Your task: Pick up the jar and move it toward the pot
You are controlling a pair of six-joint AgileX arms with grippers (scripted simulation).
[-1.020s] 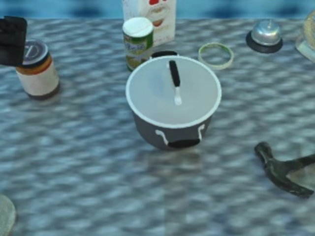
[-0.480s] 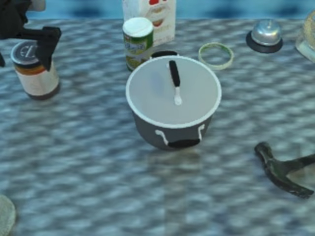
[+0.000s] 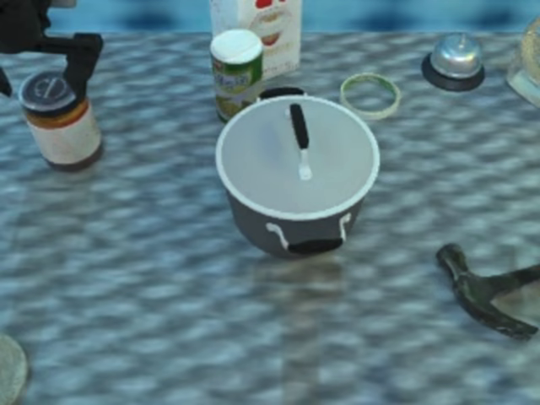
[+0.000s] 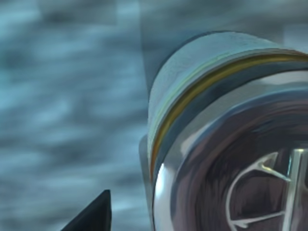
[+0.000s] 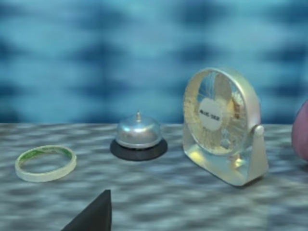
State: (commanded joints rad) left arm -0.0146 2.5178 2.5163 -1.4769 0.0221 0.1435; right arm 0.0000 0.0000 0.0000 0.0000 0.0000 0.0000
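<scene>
Progress so far is slight: the jar stands on the table in the upper left of the top view, not yet lifted, and well apart from the pot, which sits near the middle of the frame with its lid on. The left gripper hangs right over the jar's dark lid, with its fingers spread wide; one finger reaches down past the lid's right edge and the other is at the frame's left border. The jaws are open and straddle the lid, but I judge they do not pinch it yet. In the left wrist view the jar's lid fills the lower right of the picture at close range, with the orange band just below its rim.

What is left, as I judge it, is nearly everything: close on the jar, lift it, and carry it rightward toward the pot. A green-labelled canister stands just behind the pot on that route, so the carry should keep to the near side of it.

The right gripper is not seen in the top view; its wrist camera looks at a tape ring, a bell and a small fan, and I cannot tell how its jaws stand.
</scene>
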